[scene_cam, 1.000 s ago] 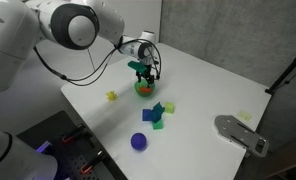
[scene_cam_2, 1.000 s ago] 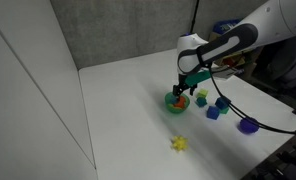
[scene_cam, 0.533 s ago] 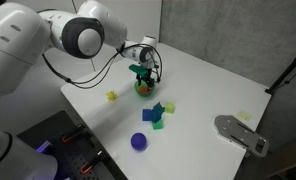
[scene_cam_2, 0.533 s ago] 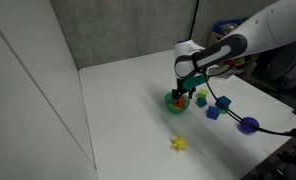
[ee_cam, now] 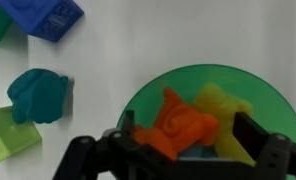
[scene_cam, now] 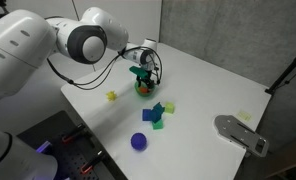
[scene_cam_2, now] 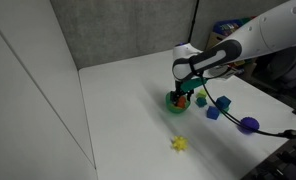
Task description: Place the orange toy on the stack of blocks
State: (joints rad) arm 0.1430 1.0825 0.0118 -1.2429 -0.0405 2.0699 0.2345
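Wrist view shows the gripper low over a green bowl, with its two dark fingers standing apart and not clamped on anything; the orange toy lies inside the bowl, between the fingers and close to one of them, though I cannot tell if that finger touches it; a yellow piece lies in the same bowl, touching the orange toy, nearer to the opposite finger; outside the bowl, off to the side of the gripper toward the left edge of this view, a teal piece, a blue block and a green block lie on the white table, near each other but apart from the bowl; in both exterior views the gripper points down into the bowl, and the stack of blocks sits on the table just beside the bowl, away from the fingers; a purple ball lies farther from the gripper, beyond the blocks; a small yellow star-like toy lies on the opposite side of the gripper, well apart from the bowl.
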